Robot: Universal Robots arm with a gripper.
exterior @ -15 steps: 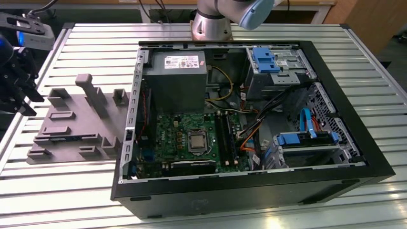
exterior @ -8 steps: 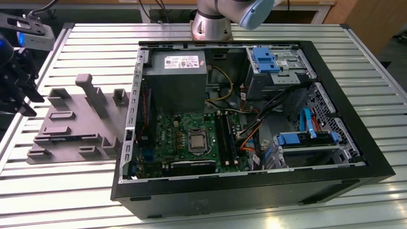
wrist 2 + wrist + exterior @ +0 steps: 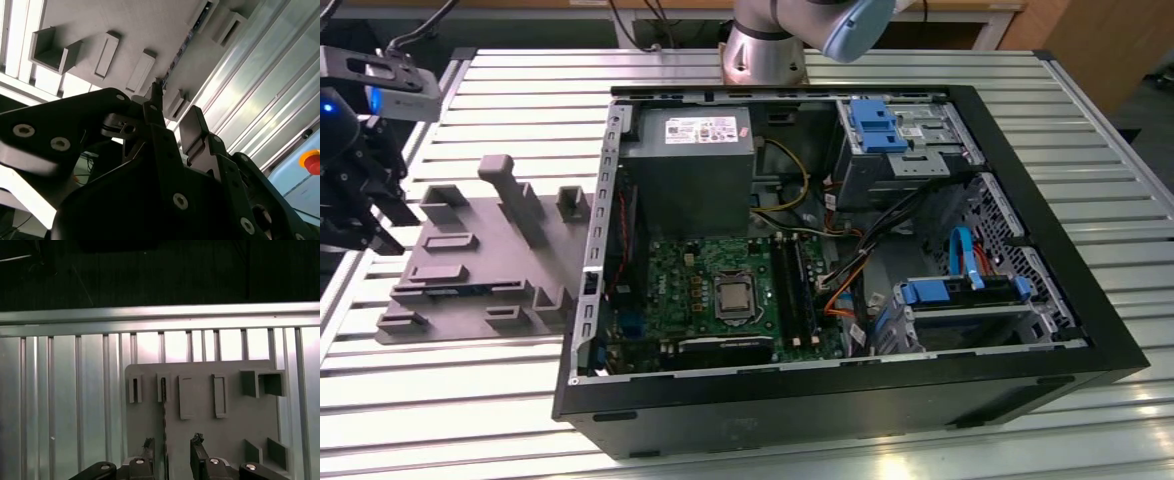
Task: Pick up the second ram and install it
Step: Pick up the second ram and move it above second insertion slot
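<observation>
Grey plastic made up the holder plate point(image 3: 200, 390), which lay on the metal table point(image 3: 480, 400) beside the open computer case point(image 3: 854, 410). The second ram point(image 3: 163, 410) stood on its thin edge in one slot of that plate. I think the slot was there to keep it upright, so it could be grabbed by its two flat sides. The gripper point(image 3: 172, 442) was over it with its fingers point(image 3: 197, 445) spread apart, one on each side of the stick, holding nothing. In the first wrist view the ram looked like a thin dark line, because the camera looked down on its edge. Its long side ran along the plate, the same way as the table's slats, lined up with the gap between the fingers.
</observation>
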